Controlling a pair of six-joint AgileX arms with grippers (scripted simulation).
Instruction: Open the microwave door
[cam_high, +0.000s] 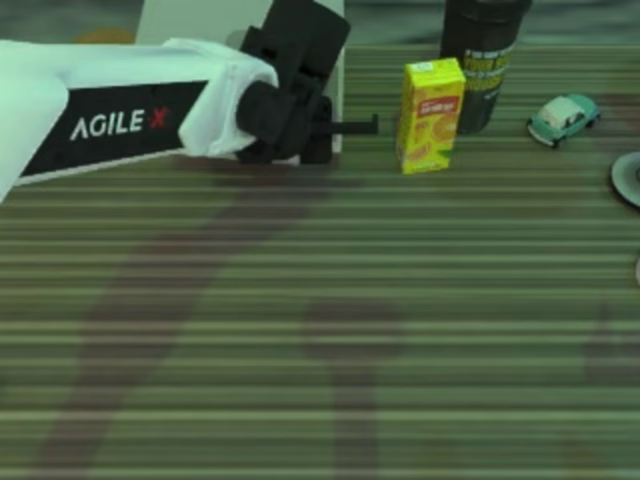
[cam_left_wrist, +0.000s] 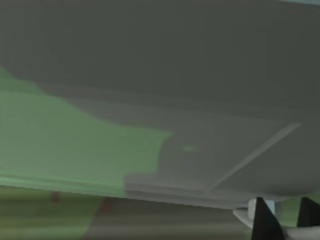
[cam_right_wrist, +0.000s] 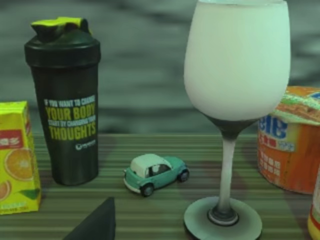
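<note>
The microwave (cam_high: 190, 20) stands at the table's back left, mostly covered by my left arm. In the left wrist view the pale microwave door (cam_left_wrist: 200, 100) fills nearly the whole picture from very close. My left gripper (cam_high: 365, 125) is at the oven's front right corner. Its two dark fingertips (cam_left_wrist: 265, 222) stand a narrow gap apart around a white handle piece (cam_left_wrist: 243, 215) at the door's edge. How far the door is swung cannot be told. Of my right gripper only one dark fingertip (cam_right_wrist: 97, 222) shows, low over the table at the right.
A yellow juice carton (cam_high: 430, 115) stands just right of the microwave, close to my left gripper. Behind it is a black shaker bottle (cam_high: 485, 60). Farther right are a small teal toy car (cam_high: 563, 118), a wine glass (cam_right_wrist: 235, 75) and an orange tub (cam_right_wrist: 295, 145).
</note>
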